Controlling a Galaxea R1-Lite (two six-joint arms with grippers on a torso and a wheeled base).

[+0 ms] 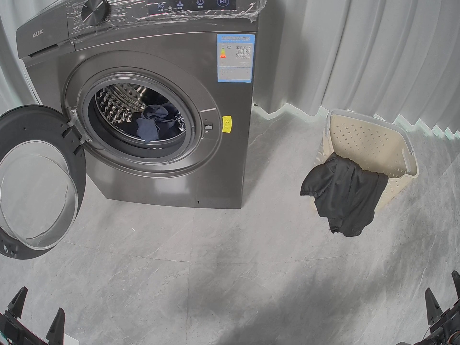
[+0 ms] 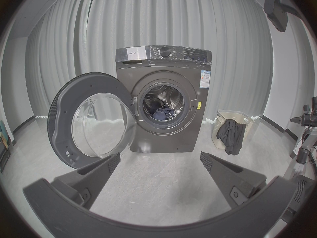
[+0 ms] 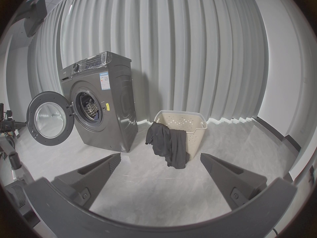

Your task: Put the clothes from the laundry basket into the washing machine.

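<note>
The right gripper (image 1: 442,288) has its jaws spread with nothing between them, and the left gripper (image 1: 39,307) is the same. The black garment (image 1: 345,192) lies draped over the near rim of the beige laundry basket (image 1: 378,135), with most of it hanging down the outside toward the floor. A pinch on only a loose fold would probably let the cloth slide free. Pulling it sideways could tip or drag the light basket. Carried low, the hanging end may sweep the floor or catch on the lip of the washing machine (image 1: 230,135). The open door (image 1: 38,188) stands swung out on the left arm's side, so a wide swing there risks striking it. Dark blue clothes (image 1: 153,123) already sit in the drum (image 1: 120,104). Both arms sit low and near the robot, fingers pointing forward, well apart from basket and machine.
</note>
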